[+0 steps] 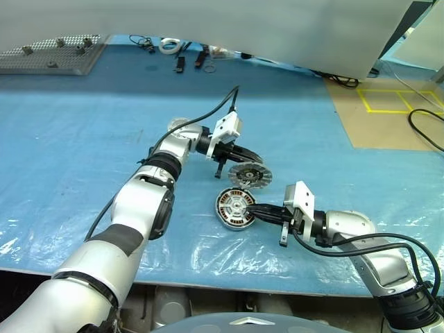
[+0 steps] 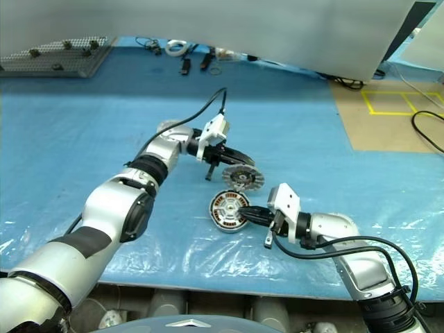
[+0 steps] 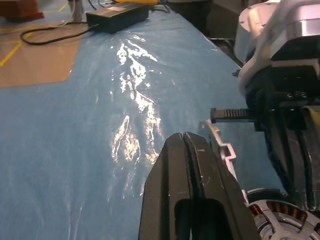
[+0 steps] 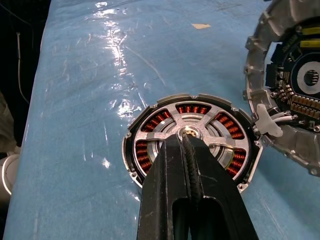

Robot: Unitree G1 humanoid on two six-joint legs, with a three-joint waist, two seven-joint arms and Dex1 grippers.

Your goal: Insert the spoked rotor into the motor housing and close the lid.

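We pin the motor housing (image 4: pixel 192 142) (spoked rotor (image 4: pixel 187 131) seated) with our closed, empty right gripper (image 4: pixel 186 137); the left gripper (image 1: pixel 248 158), pinching the lid (image 1: pixel 250 175), should lower it level and centred.

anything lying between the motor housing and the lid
Yes: in the right wrist view, a white wired connector lies between the round silver copper-wound motor housing and the tilted grey ribbed lid.

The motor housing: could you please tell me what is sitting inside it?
Inside the motor housing, the spoked rotor lies over copper windings visible through its gaps; the right gripper covers its near part.
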